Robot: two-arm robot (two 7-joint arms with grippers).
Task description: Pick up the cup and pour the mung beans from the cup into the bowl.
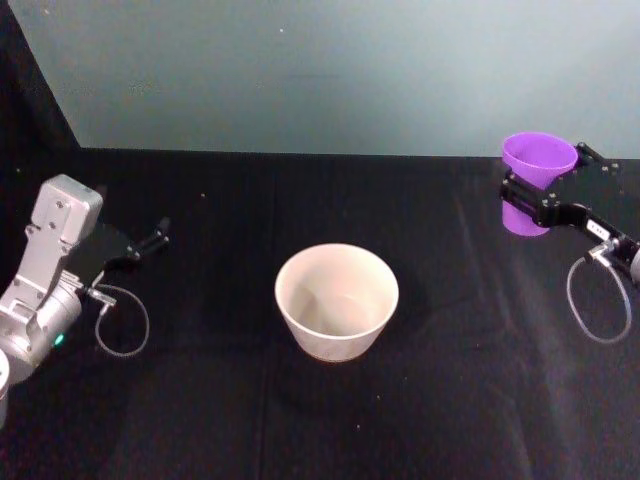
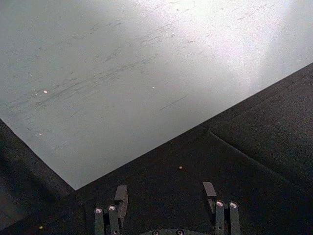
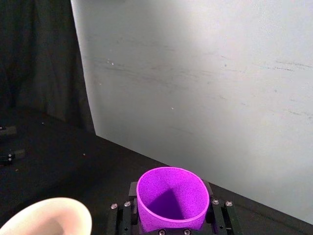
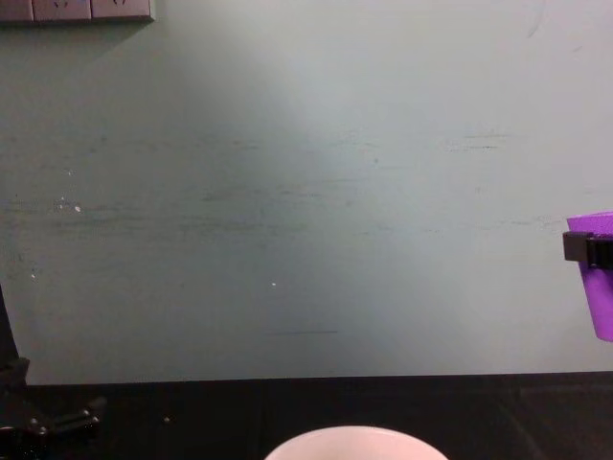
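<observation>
The cup [image 1: 538,160] is upright and lifted clear of the table [image 1: 220,420] at the far right, well apart from the bowl [image 1: 335,325] at centre. The upright carriage presumably guards against spilling, though its visible inside reads plain purple. The right gripper [image 1: 548,192] pinches the cup's sides, with the arm reaching in from the right edge. The left gripper [image 1: 150,243] lies parked at the left, jaws spread.

Cup [image 4: 600,287] at far R edge, upright, well above the table [image 4: 192,414], partly cut off by frame; black finger of right gripper [image 4: 587,247] pressed vs its side just below the rim. Bowl [image 4: 354,442] rim at bottom centre, inside hidden. Left gripper [image 4: 57,420] low in bottom-L corner, near table. Pale wall [image 4: 287,192] behind, w/ grey panel [image 4: 77,10] top L
</observation>
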